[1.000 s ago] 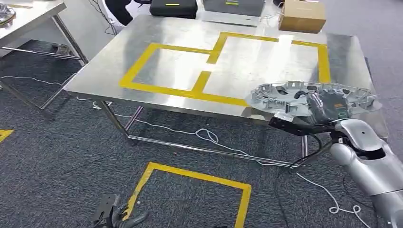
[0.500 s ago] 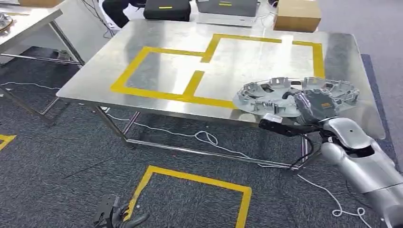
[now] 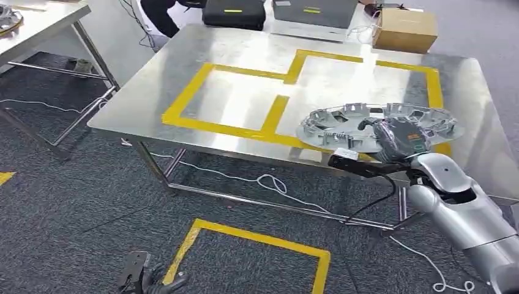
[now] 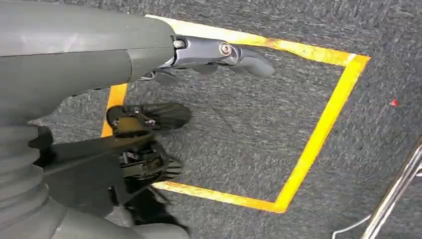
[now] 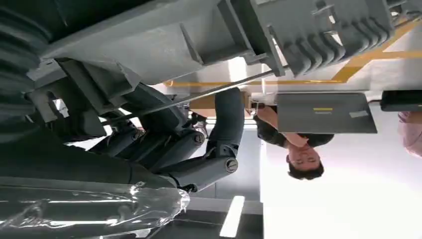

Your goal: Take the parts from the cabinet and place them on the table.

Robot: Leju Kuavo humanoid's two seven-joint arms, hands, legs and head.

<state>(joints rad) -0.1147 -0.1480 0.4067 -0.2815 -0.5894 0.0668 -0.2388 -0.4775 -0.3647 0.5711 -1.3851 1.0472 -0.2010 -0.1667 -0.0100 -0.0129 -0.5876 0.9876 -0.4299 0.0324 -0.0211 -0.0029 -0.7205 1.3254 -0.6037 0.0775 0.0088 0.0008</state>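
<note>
A round silver ring-shaped part (image 3: 367,122) with ribbed pockets hangs level just above the steel table (image 3: 183,79), over the near edge of the right yellow tape rectangle (image 3: 432,86). My right hand (image 3: 398,138) grips its near rim from the table's front side. The right wrist view shows the part's grey ribbed underside (image 5: 308,30) close above my dark fingers (image 5: 199,149). My left hand (image 3: 150,282) hangs low over the carpet; in the left wrist view its fingers (image 4: 149,117) are apart and hold nothing.
A cardboard box (image 3: 404,29), a black case (image 3: 234,12) and a grey case (image 3: 313,13) sit at the table's far edge. A person (image 5: 293,144) is behind it. A second table (image 3: 37,24) stands at left. White cable (image 3: 269,182) and a yellow floor square (image 3: 257,245) lie below.
The camera has shifted a little. My right hand still holds the part over the yellow tape. The left hand still hangs.
</note>
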